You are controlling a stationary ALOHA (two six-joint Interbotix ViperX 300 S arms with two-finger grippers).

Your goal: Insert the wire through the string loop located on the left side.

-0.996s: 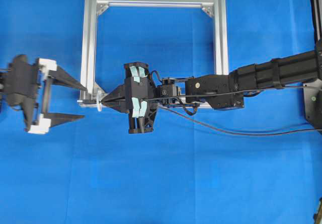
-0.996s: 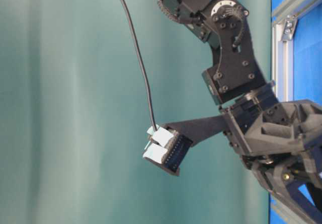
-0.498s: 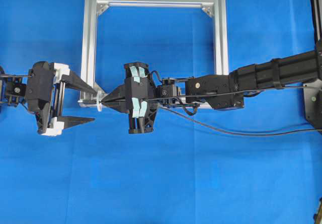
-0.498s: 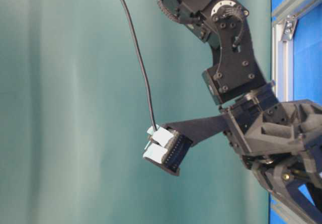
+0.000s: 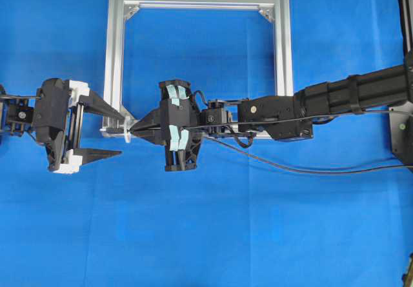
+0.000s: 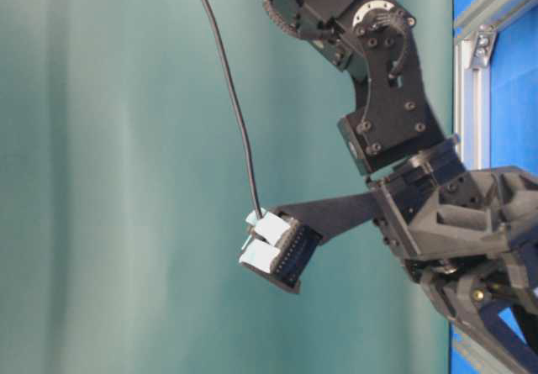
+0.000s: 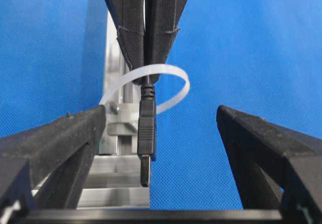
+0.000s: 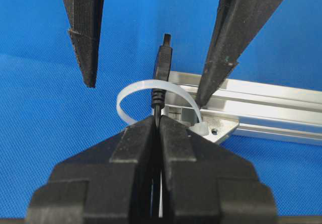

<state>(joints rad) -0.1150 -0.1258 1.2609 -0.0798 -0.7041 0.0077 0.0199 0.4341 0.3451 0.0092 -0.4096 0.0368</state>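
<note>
Overhead: silver frame [image 5: 197, 0] on blue cloth [image 5: 226, 235], closed side toward 6 o'clock. Right gripper [image 5: 134, 131] reaches across to the frame's lower-left corner, jaws pinched shut on the wire [image 5: 310, 169], which trails off toward 3 o'clock. Left gripper [image 5: 111, 132] sits at 9 o'clock of that corner, jaws wide, tips either side of the plug. String loop [image 5: 127, 131] is a tiny white speck at the corner.

Table-level: only right arm links and the wrist camera's cable hanging against a teal backdrop [image 6: 101, 181]; loop not visible.

Left wrist: plug [image 7: 146, 133] pokes through the string loop [image 7: 176, 80] toward camera, right gripper's closed fingers [image 7: 161, 22] at 12 o'clock, frame rail behind.

Right wrist: wire [image 8: 162, 68] clamped between shut fingers [image 8: 136, 143], plug past the loop [image 8: 146, 87]; left gripper's spread fingers [image 8: 83, 27] flank it.
</note>
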